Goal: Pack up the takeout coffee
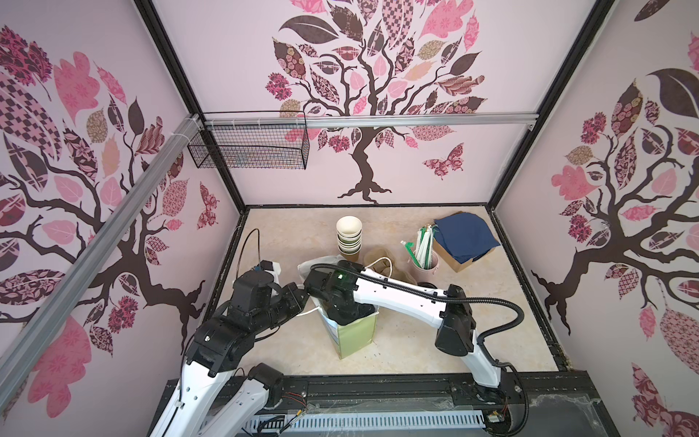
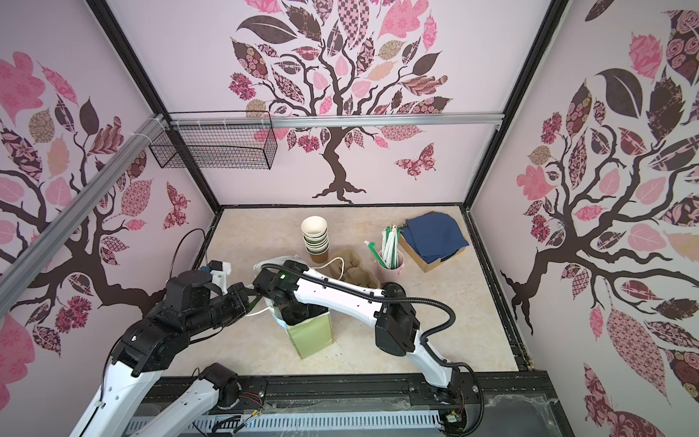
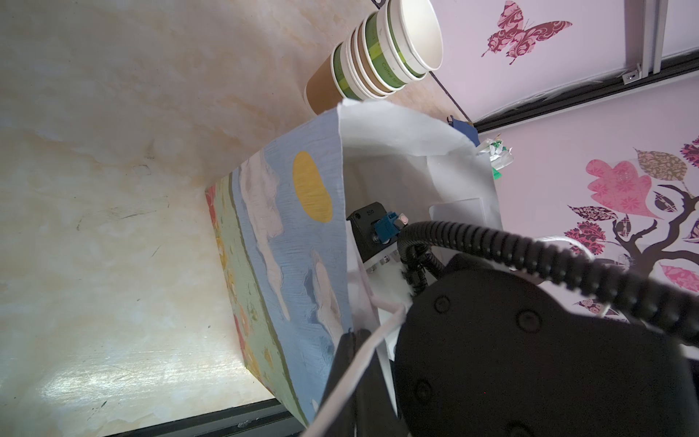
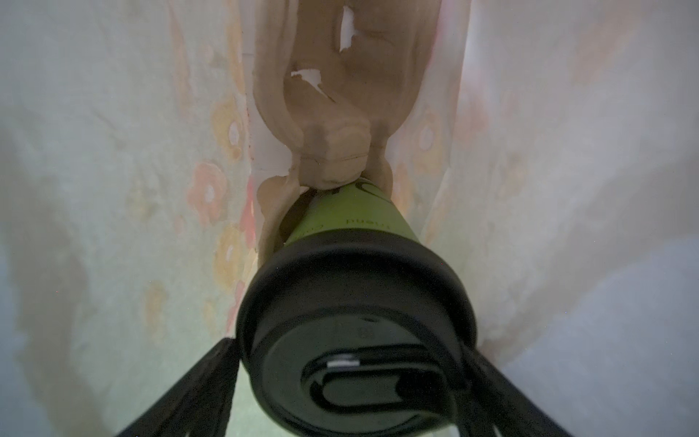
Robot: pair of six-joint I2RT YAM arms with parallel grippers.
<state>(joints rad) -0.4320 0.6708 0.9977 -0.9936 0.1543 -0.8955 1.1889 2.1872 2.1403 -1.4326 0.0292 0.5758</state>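
- Paper likely made the takeout coffee (image 4: 351,223) light and crushable; right gripper (image 4: 350,350) was closing around its stiffer lid (image 4: 264,287), deep inside the bag (image 3: 295,234).
- Left gripper (image 3: 353,340) pinched the bag's left edge.

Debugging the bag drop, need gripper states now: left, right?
Left gripper: shut, pinching the rim of the painted paper bag.
Right gripper: jaws wide beside the black-lidded green paper cup; grip cannot be told.

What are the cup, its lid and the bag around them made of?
The cup looks like paper: matt green side with printed letters. Its lid looks like plastic: black, smooth, moulded rim, slight sheen. The bag seems thin paper: creased, painted picture outside, white inside, light glowing through its walls.
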